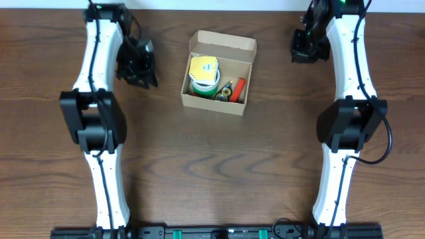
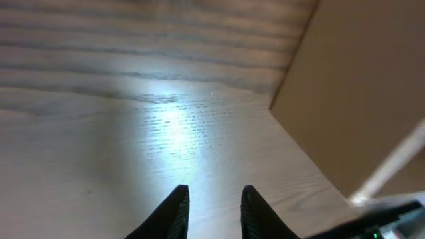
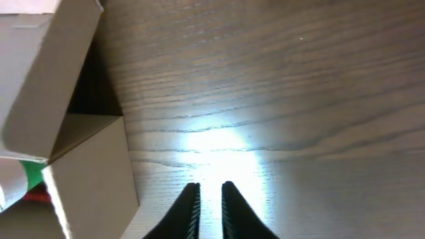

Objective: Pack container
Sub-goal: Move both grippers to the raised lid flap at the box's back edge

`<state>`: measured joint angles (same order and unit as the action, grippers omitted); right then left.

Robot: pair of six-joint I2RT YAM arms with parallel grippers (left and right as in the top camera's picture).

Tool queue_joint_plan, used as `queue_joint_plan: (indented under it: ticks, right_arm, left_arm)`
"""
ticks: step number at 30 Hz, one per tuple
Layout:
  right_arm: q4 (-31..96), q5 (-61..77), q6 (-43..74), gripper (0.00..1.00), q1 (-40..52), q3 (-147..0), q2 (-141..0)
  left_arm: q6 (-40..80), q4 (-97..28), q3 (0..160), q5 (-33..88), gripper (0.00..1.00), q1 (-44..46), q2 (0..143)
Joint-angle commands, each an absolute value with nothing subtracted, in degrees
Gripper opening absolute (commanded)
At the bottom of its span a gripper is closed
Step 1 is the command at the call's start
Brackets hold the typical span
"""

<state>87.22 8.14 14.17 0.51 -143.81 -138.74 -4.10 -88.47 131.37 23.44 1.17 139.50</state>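
Container [image 1: 222, 44], mouth up, long axis crosswise, slightly skewed

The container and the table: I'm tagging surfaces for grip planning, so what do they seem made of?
The container looks like plain tan cardboard, matte: thin folded walls and a creased flap. The table looks like dark brown wood or wood-look laminate, with streaky grain and a glare spot in the wrist views.

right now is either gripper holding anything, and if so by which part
Nothing is held. The left gripper and right gripper are both empty above the table, each off to its own side of the container.
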Motion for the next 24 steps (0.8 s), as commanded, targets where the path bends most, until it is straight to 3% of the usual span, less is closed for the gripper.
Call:
queue_joint_plan:
  ticks: [1,15,24]
  right_arm:
    - [87.1,8.1,15.7,0.03,0.7,-144.3,-138.0]
    - [86.7,7.9,16.7,0.01,0.7,-144.3,-138.0]
    - [87.0,6.9,15.6,0.01,0.9,-144.3,-138.0]
  left_arm:
    - [-5.8,-88.7,131.6,25.1,0.24,3.4,140.7]
    - [-1.1,-86.5,131.6,25.0,0.24,13.5,141.3]
    - [1.3,-85.4,131.6,19.5,0.26,10.6,141.3]
